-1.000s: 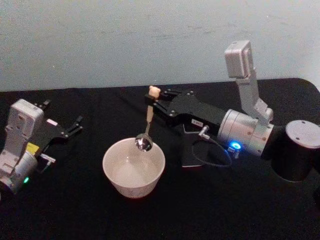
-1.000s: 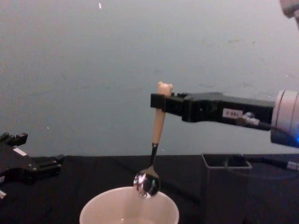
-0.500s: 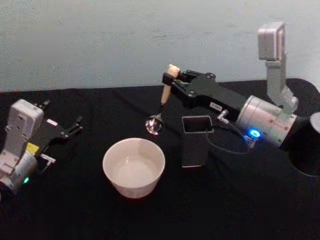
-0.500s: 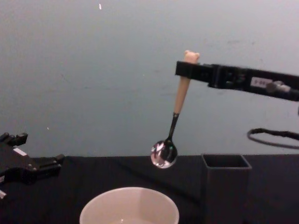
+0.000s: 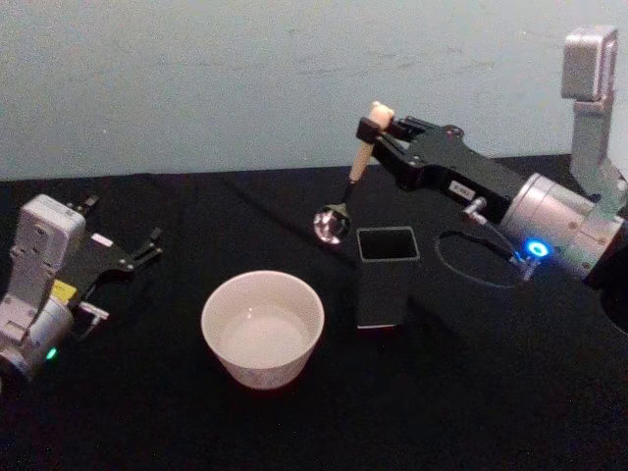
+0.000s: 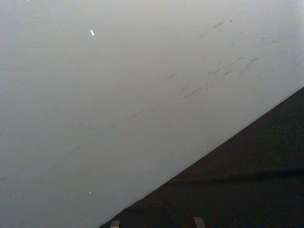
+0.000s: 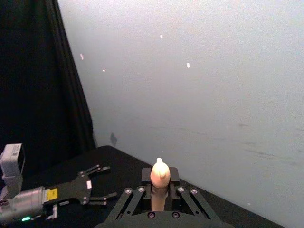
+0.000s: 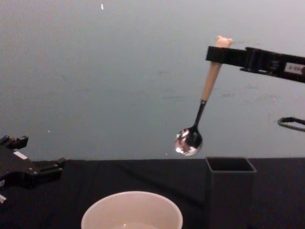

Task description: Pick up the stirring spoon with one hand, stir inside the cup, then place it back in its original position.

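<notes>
Your left claw hovers fingers apart above the black surface. The smooth round cream cup sits left of the dark square holder. Your right claw, white label unreadable, clamps the stirring spoon by its beige handle. The chest view puts its shiny bowl raised, just left of the holder's rim.
</notes>
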Motion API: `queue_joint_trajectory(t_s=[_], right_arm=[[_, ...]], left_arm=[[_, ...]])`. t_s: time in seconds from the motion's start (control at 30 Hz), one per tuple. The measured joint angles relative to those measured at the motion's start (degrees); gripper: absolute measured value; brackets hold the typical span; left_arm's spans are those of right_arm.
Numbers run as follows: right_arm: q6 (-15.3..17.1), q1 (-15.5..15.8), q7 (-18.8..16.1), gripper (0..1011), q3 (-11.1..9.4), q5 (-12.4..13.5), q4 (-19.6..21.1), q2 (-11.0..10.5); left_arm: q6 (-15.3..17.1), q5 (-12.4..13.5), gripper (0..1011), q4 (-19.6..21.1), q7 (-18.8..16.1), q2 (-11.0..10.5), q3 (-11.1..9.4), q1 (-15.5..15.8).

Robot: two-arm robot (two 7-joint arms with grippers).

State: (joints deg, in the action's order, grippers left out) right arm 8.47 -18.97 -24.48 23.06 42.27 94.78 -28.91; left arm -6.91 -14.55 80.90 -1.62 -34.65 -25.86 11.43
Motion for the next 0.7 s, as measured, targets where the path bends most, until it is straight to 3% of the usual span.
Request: queue_joint_trajectory(t_s=[0.7], right_arm=[[-1.9,1.9,0.0,213,-2.9,1.6,0.6,-4.4]], left_arm=[[0.0,0.0,1001,0.0,0.0,0.0,0.0,0.0]])
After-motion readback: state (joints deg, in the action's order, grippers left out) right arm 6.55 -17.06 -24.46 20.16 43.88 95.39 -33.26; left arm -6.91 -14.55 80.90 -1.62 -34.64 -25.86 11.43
